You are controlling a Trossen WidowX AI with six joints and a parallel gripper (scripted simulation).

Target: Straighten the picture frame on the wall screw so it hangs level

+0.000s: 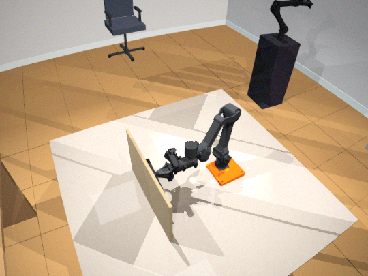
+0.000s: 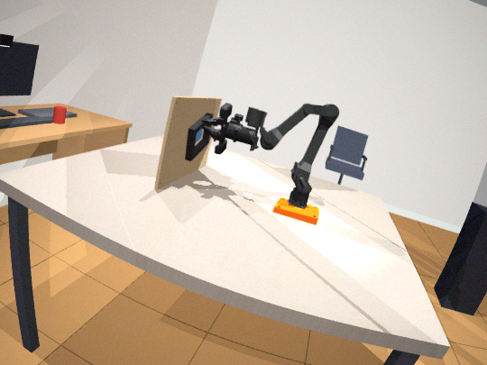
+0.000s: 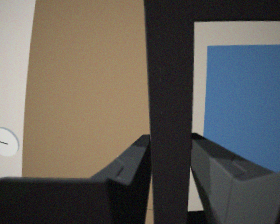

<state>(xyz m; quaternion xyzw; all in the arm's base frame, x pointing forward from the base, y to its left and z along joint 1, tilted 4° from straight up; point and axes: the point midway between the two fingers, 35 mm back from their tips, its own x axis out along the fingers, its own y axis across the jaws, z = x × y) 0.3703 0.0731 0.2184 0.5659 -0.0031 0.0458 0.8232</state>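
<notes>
The picture frame [image 2: 197, 136] [image 3: 170, 75] [image 1: 150, 164] has a dark border, a white mat and a blue picture [image 3: 244, 100]. It hangs on the upright tan wall board [image 1: 146, 189] [image 2: 178, 151] [image 3: 85, 90], which stands on the white table [image 1: 272, 213] [image 2: 225, 246]. In the top and exterior views it looks slightly tilted. My gripper [image 3: 169, 141] [image 2: 208, 131] [image 1: 157, 173] reaches out level to the frame and is shut on its dark side bar, one finger on each side of it. The screw and the notched strip are hidden behind the frame.
The arm's orange base [image 1: 225, 172] [image 2: 295, 211] sits on the table right of the board. Off the table are an office chair [image 1: 123, 19] [image 2: 347, 152], a dark pedestal [image 1: 272, 70] with another arm, and a wooden desk [image 2: 68, 131] with a red cup [image 2: 59, 114].
</notes>
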